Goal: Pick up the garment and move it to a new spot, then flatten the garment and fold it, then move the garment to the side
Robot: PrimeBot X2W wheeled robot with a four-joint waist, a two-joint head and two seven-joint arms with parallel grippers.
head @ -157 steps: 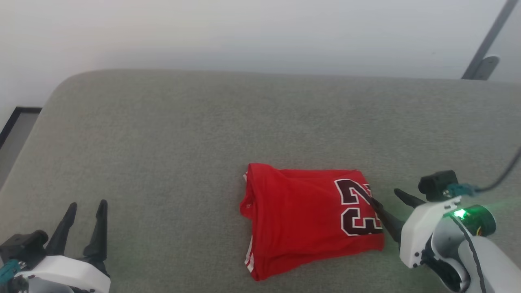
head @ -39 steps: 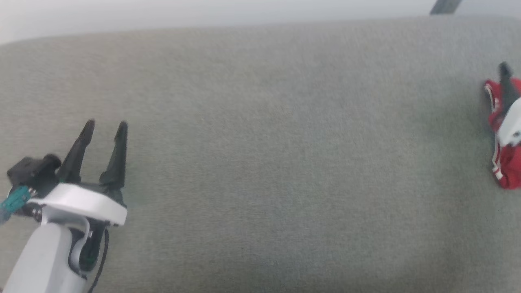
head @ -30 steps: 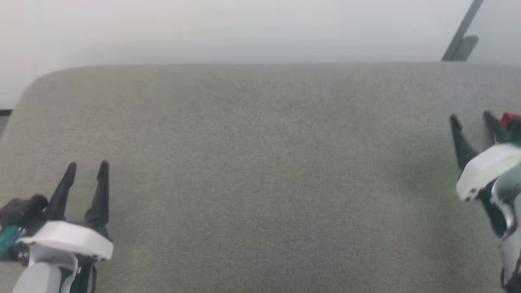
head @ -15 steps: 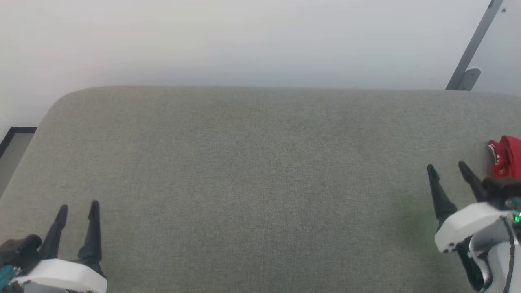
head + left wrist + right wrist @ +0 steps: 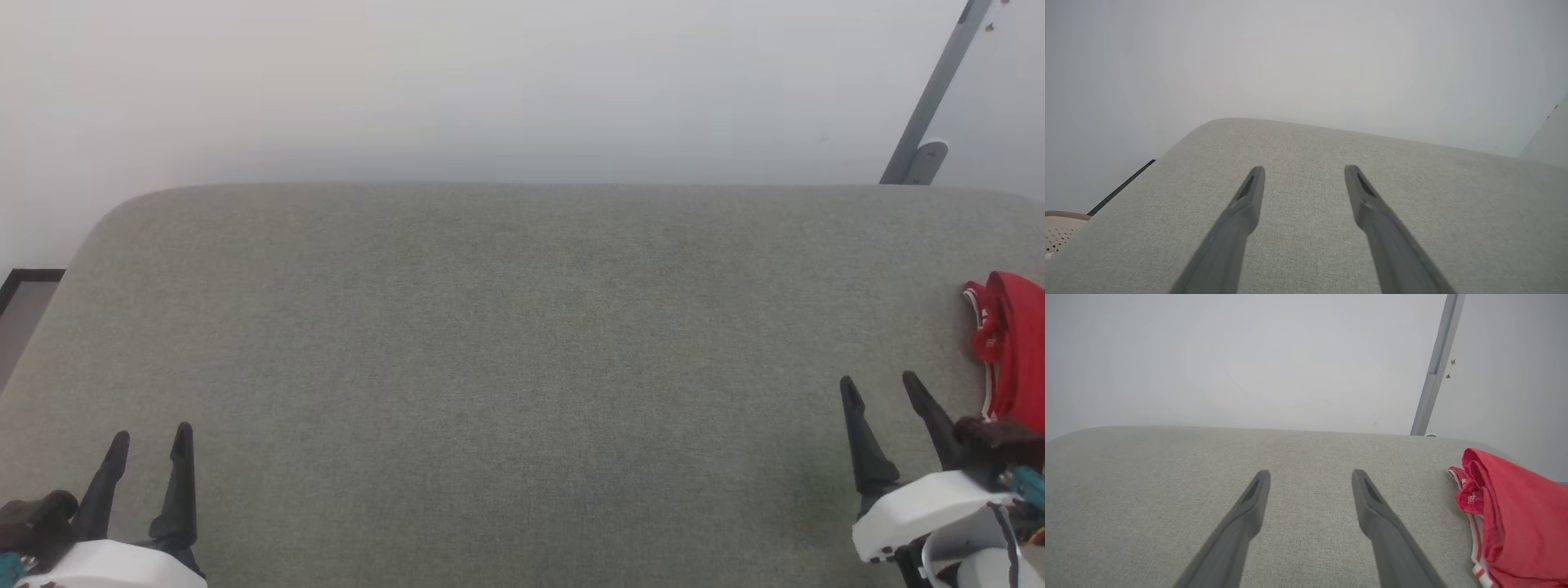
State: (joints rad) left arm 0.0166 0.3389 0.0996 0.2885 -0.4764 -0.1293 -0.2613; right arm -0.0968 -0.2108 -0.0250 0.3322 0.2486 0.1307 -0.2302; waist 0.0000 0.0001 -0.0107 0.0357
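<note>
Bare rm, grey cushion, white wall

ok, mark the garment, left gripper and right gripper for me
garment (image 5: 1515,514): right wrist view, on the red folded body.
left gripper (image 5: 153,433): head view, midway between its open fingertips.
right gripper (image 5: 879,380): head view, midway between its open fingertips.

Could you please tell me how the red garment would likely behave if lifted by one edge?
The garment would probably droop and unfold: its folded layers bunch softly. It looks thin, so likely light. Pushed, it may wrinkle on the woven cushion.
</note>
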